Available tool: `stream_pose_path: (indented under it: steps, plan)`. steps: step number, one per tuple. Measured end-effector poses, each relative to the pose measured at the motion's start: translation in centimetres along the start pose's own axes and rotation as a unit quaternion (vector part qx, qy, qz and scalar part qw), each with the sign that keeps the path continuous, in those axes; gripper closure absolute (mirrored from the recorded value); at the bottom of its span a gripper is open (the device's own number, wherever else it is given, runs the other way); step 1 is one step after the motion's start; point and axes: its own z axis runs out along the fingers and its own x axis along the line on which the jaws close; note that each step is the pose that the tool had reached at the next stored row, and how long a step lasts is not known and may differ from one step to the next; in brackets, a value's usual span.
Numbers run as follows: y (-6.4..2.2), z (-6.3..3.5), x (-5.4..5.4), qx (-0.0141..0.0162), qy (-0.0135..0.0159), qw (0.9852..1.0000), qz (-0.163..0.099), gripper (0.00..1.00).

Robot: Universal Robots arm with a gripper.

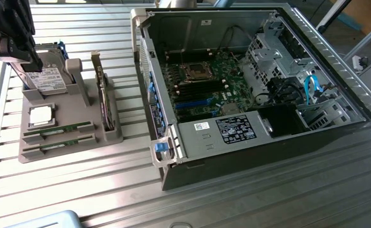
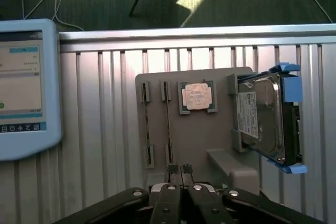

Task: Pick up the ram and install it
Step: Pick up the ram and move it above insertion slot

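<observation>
Two ram sticks, thin green boards, lie side by side in slots of a grey holder (image 1: pixel 68 137): one (image 1: pixel 58 129) (image 2: pixel 168 124) and a second (image 1: pixel 57 149) (image 2: pixel 146 124). My gripper (image 2: pixel 179 170) hangs above the holder's end, shut, its fingertips pressed together with nothing between them. In the exterior view the gripper (image 1: pixel 32 62) sits at the far left top, over the hard drive (image 1: pixel 46 80). The open computer case (image 1: pixel 337 61) lies to the exterior view's right, its motherboard (image 1: pixel 204 88) exposed.
The holder also carries a processor chip (image 2: pixel 197 97), the silver hard drive in a blue frame (image 2: pixel 262 119) and an upright expansion card (image 1: pixel 103 102). A light-blue tablet with a lit screen (image 2: pixel 23 87) lies on the ribbed metal table (image 1: pixel 249 199).
</observation>
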Motion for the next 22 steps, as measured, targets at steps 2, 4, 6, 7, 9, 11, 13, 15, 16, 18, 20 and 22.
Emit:
stream_pose_path:
  steps: [2, 4, 6, 7, 9, 11, 13, 15, 16, 18, 20, 22]
  plan:
    - [0.00, 0.00, 0.00, 0.0000, 0.0001, 1.0000, -0.001, 0.90]
    - [0.00, 0.00, 0.00, 0.0000, 0.0001, 1.0000, -0.001, 0.90]
    - [0.00, 0.00, 0.00, 0.0000, 0.0001, 1.0000, -0.001, 0.90]
    - [0.00, 0.00, 0.00, 0.0000, 0.0000, 1.0000, -0.001, 0.90]
    - [0.00, 0.00, 0.00, 0.0000, 0.0001, 1.0000, -0.002, 0.90]
    - [0.00, 0.00, 0.00, 0.0000, 0.0001, 1.0000, -0.003, 0.90]
    - [0.00, 0.00, 0.00, 0.0000, 0.0002, 1.0000, -0.003, 0.90]
    - [0.00, 0.00, 0.00, 0.0000, 0.0002, 1.0000, -0.003, 0.90]
    - [0.00, 0.00, 0.00, 0.0000, 0.0001, 1.0000, -0.003, 0.90]
    - [0.00, 0.00, 0.00, -0.0001, 0.0002, 1.0000, -0.004, 0.90]
    - [0.00, 0.00, 0.00, -0.0001, 0.0003, 1.0000, -0.007, 0.90]
    - [0.00, 0.00, 0.00, -0.0001, 0.0003, 1.0000, -0.007, 0.90]
